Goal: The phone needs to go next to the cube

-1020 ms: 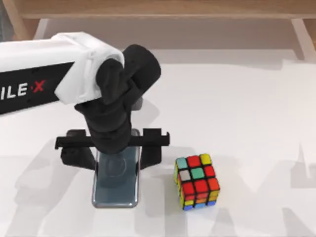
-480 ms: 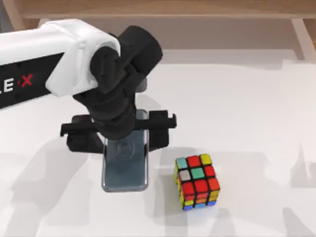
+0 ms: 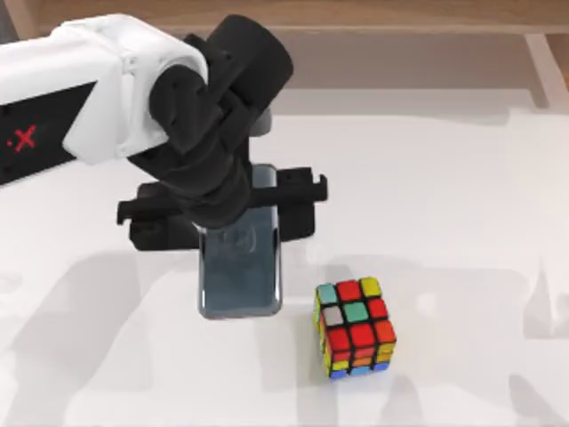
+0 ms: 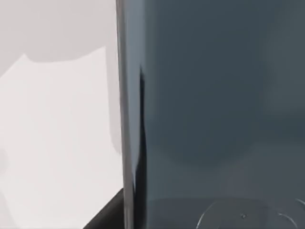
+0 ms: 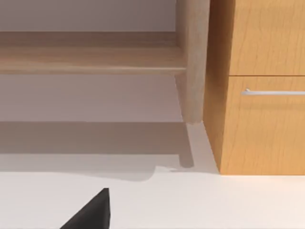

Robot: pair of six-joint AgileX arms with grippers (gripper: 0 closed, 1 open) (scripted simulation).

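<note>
The phone [image 3: 240, 280] is a slim dark blue-grey slab with silvery edges, held off the white table and pointing toward the front edge. My left gripper [image 3: 233, 227] is shut on the phone's long sides, and the black wrist hides its far end. In the left wrist view the phone's glossy face [image 4: 214, 119] sits very close, with a faint circular mark low down. The cube [image 3: 355, 326], with black edges and mixed coloured stickers, rests on the table to the right of the phone's near end, a small gap apart. A dark part of my right gripper [image 5: 90, 212] shows over the table.
A wooden shelf edge [image 3: 293, 18] runs along the back of the table. The right wrist view faces a wooden cabinet [image 5: 262, 119] with a metal drawer handle [image 5: 274, 91] standing on the table. Bare white table [image 3: 462, 205] lies right of the cube and behind it.
My left gripper has carried the phone to the right and toward the back, rising off the table. The phone's near end now sits closer to the cube. The cube has not moved.
</note>
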